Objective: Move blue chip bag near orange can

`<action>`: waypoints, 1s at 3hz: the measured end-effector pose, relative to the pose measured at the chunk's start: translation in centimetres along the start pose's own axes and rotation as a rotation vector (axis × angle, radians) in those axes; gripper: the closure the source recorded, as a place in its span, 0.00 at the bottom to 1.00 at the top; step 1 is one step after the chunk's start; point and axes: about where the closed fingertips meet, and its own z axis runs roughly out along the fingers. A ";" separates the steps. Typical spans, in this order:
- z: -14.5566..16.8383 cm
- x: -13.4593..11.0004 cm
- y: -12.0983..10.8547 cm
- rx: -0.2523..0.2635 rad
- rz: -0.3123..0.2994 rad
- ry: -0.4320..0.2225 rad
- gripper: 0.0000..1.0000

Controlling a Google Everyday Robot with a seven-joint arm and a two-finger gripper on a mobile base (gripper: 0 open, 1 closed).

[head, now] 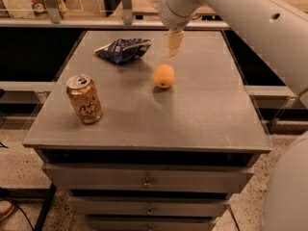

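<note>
Gripper (pixel 174 43) held over far tabletop (pixel 207 114), grip state not discernible; blue chip bag (pixel 122 50) located to left, long axis L–R; orange can (pixel 84 99) near-left.

The bag (pixel 122 50) is crinkled glossy foil, the can (pixel 84 100) shiny metal, the orange (pixel 164 75) matt, the table (pixel 202 114) dull and smooth. A smooth plastic gripper (pixel 173 44) hangs over its far part.

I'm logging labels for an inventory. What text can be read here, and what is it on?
Nothing can be quoted as it reads.
Can: dark cursive lettering, too blurred to read.
Bag: white print, too small to read.
Orange and table: no text seen.
Claw, hanging over the table's far side, right of the bag: no markings seen.
</note>
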 end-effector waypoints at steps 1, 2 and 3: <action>2.2 -1.2 -1.1 0.006 -0.054 -0.038 0.00; 4.2 -2.4 -2.1 0.015 -0.086 -0.080 0.00; 6.5 -3.7 -2.5 0.012 -0.110 -0.122 0.00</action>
